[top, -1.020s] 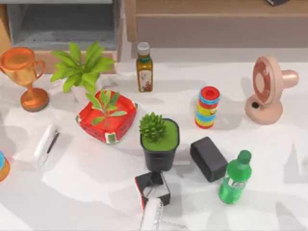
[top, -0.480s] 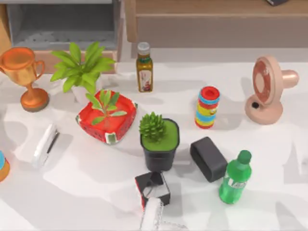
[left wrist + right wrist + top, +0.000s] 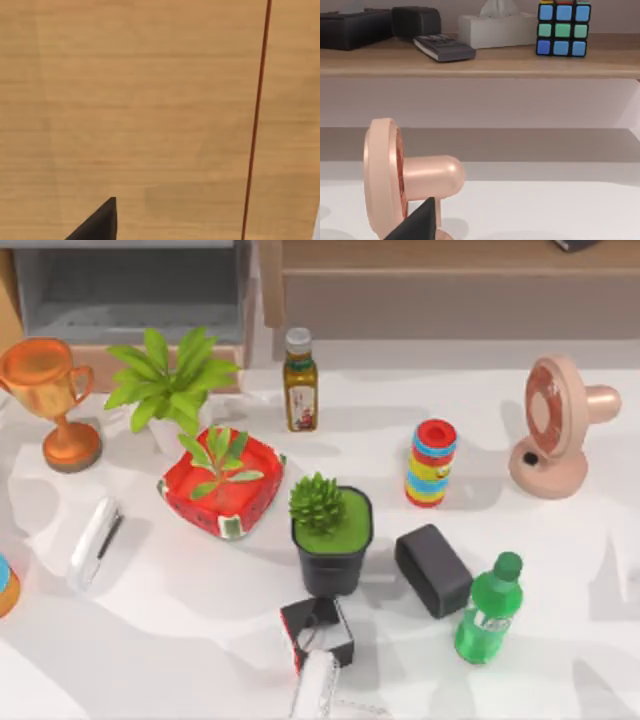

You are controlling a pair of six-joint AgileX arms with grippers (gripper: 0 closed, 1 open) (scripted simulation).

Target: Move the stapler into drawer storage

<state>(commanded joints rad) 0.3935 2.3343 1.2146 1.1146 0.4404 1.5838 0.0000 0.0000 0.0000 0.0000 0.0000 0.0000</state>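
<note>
While stapler (image 3: 94,542) lies flat, left pincer (image 3: 97,222) faces wood.

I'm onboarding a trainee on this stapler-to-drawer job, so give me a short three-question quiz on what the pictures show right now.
1. True or false: the stapler already lies inside the drawer storage.
2. Which thing stands nearest the stapler in the top view? A) the pink fan B) the red planter C) the green bottle
3. Fill in: the black block lies between the black pot with the succulent and the ____.

Key: 1 false, it lies on the white table at the left; 2 B; 3 green bottle.
</note>
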